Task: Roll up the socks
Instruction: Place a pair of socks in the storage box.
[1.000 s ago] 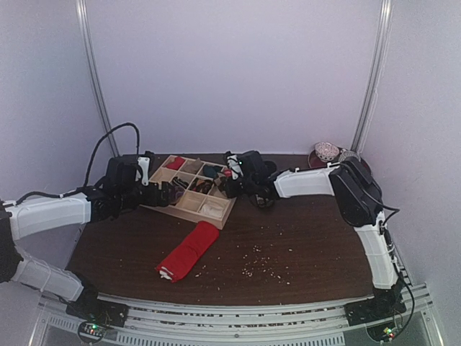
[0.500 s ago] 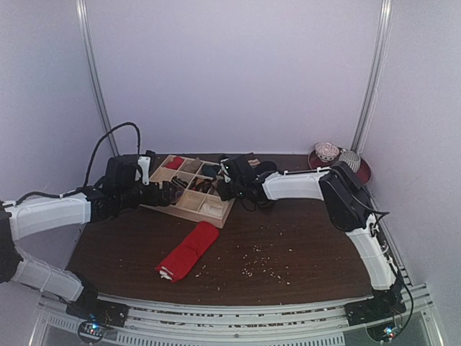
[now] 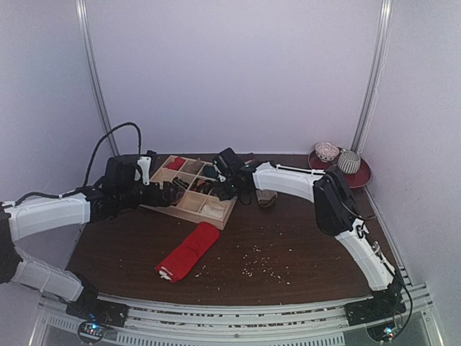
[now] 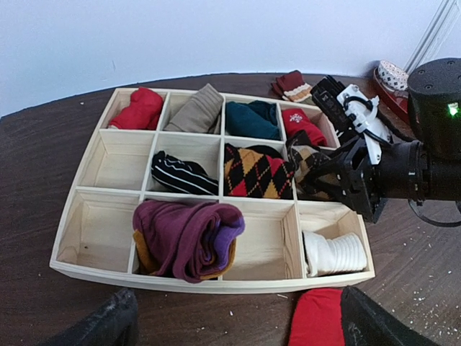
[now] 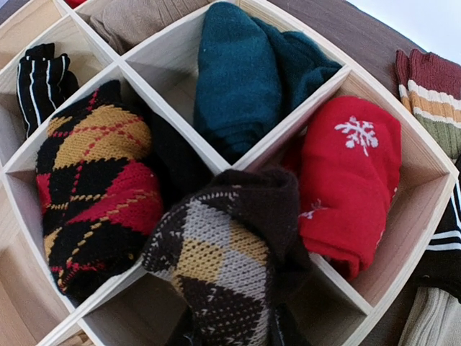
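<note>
The red sock (image 3: 189, 250) lies folded on the table in front of the wooden tray (image 3: 189, 213); its end shows in the left wrist view (image 4: 317, 321). My right gripper (image 3: 222, 186) is shut on the rolled brown argyle sock (image 5: 230, 267). It holds the sock over a divider (image 5: 216, 155) at the tray's right side, above the middle-row right compartment (image 4: 311, 164). My left gripper (image 4: 238, 331) is open and empty at the tray's near edge, with one finger (image 4: 374, 321) beside the red sock.
The tray holds several rolled socks: red-black argyle (image 4: 258, 171), purple (image 4: 187, 238), white (image 4: 335, 252), teal (image 5: 245, 72), black striped (image 4: 180, 174). Striped socks (image 4: 292, 84) lie behind it. A brownish sock (image 3: 266, 197) lies right of it. A red plate (image 3: 338, 164) stands back right.
My right gripper has moved slightly left at the tray's right edge, carrying the brown argyle sock. The left arm and the red sock have not moved.
</note>
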Motion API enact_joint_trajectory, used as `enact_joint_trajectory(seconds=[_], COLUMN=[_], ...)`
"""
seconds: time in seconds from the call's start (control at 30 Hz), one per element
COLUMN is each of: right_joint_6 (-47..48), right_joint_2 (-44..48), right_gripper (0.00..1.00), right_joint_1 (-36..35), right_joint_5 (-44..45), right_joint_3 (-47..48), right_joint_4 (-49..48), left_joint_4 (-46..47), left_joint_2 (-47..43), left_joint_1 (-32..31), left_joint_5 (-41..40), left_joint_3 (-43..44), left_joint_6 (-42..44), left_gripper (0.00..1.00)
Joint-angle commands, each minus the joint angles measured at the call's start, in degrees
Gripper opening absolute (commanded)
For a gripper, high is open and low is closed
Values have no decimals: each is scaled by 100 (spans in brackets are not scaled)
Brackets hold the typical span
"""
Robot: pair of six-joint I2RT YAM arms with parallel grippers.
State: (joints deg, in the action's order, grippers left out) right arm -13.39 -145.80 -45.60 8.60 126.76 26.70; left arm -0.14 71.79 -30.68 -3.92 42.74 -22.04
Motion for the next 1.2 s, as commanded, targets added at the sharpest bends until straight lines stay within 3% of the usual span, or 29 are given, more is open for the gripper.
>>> enact_joint_trajectory(seconds=[0.0,0.1,0.3,0.47,0.77,1.17], right_joint_6=[-166,-264,-208,-209,-166,-138], right_joint_2=[-769,-656,-206,42,463,680], right_gripper=[0,0,27,40,53,63], right_joint_1=[122,142,212,325,420,425], right_joint_5=[25,51,-372,-543,-545,-519], right_joint_3=[-396,-543,-653,-668,-676,-610], right_joint_4=[1687,1475,928,799,545,384], left_joint_4=[123,140,110,26,-19,-21], left_joint_2=[-12,26,52,6,88,147], left_joint_1=[37,37,38,41,44,41], left_joint_5=[147,228,169,148,90,80], left_joint_3=[77,98,129,170,208,234], left_joint_6=[-45,-38,-11,-11,7,25], left_gripper=[96,96,96,96,96,96])
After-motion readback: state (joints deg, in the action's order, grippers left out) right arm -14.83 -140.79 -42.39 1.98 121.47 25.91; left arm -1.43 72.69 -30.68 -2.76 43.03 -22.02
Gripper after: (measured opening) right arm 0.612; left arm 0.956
